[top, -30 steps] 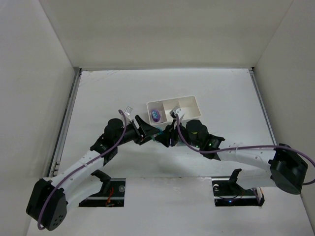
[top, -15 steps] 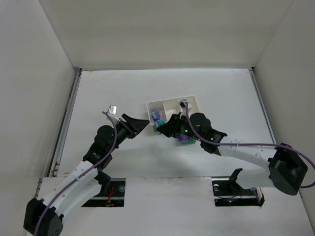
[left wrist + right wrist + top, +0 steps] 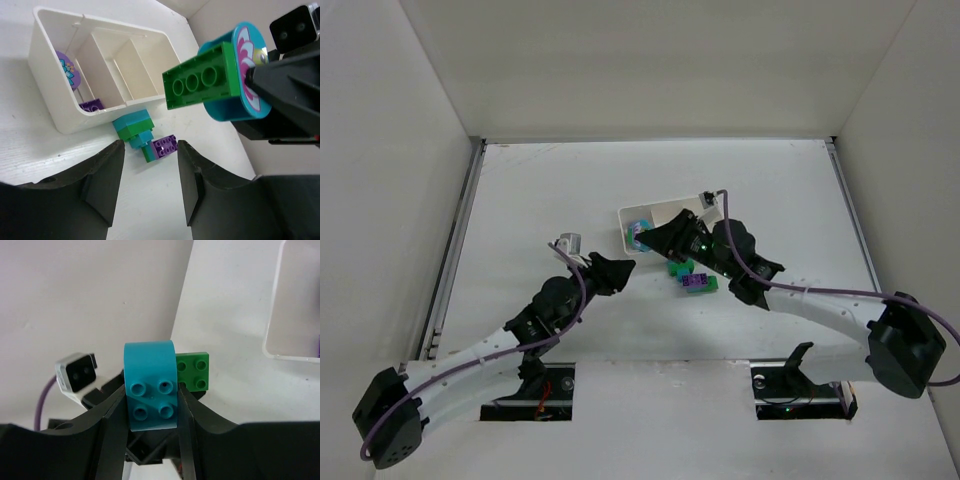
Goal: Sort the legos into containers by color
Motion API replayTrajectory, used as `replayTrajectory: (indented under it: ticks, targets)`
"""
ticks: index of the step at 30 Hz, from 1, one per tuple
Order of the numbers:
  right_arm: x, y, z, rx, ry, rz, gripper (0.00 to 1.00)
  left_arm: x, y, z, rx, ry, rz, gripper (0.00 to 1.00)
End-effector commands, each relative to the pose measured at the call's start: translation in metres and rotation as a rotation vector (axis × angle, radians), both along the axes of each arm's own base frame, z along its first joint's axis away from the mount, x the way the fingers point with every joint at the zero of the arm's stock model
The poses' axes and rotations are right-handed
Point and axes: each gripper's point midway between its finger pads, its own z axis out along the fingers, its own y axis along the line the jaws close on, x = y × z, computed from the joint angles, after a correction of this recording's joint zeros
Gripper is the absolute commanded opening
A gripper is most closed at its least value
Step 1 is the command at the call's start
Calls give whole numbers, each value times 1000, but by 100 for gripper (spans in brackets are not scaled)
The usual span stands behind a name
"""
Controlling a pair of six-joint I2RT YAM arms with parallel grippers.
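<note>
top external: the right gripper (image 3: 646,238) hangs over the near left part of the white tray (image 3: 662,207), clamped on a teal piece (image 3: 638,237). the arm hides much of the tray. on the table (image 3: 780,190) just in front of the tray lie a teal and green stack (image 3: 677,268) and, touching it, a purple brick (image 3: 699,283). the left gripper (image 3: 618,268) sits to the left of these, apart from them and from the tray.

left wrist: the left gripper (image 3: 150,172) is partly open with nothing between its fingers (image 3: 102,185). beyond them, the teal and green stack (image 3: 134,127) rests against the tray's outer wall (image 3: 50,95), with the purple brick (image 3: 165,147) next to it. the tray shows three compartments. the end one on the left of this view holds a purple flower piece (image 3: 67,70) leaning on its wall and a small purple block (image 3: 92,106); the other two show only bare walls. at the right, the teal piece (image 3: 235,95), round with a pink flower print, hangs in the air in the right gripper (image 3: 272,95), with a green brick (image 3: 202,82) stuck to it.

right wrist: the right gripper (image 3: 150,410) is closed on the teal piece (image 3: 150,385), studs facing the camera, fingers (image 3: 112,415) pressed to both sides. the green brick (image 3: 192,371) shows behind it. one corner of the tray (image 3: 300,300) lies at the upper right.
</note>
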Motion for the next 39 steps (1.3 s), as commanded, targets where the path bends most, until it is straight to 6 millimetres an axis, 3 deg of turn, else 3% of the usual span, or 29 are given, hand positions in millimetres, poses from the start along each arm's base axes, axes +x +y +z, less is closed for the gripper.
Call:
replayTrajectory:
  ticks: [1, 13, 26, 32, 36, 39]
  targets:
    - [14, -3, 49, 169, -7, -58, 30, 11, -1, 42, -6, -162, 60, 44]
    - [19, -5, 45, 302, 132, -62, 26, 19, -4, 63, 102, -297, 179, 44]
    - [21, 3, 20, 365, 272, -18, 27, 33, -7, 64, 304, -431, 267, 44]
    - [16, 9, 18, 392, 302, 34, 27, 41, -13, 62, 344, -439, 266, 44]
    - [14, 10, 16, 424, 325, 64, 27, 46, -15, 60, 381, -445, 271, 39]
    - [13, 8, 14, 431, 336, 73, 27, 46, -16, 62, 398, -454, 275, 29]
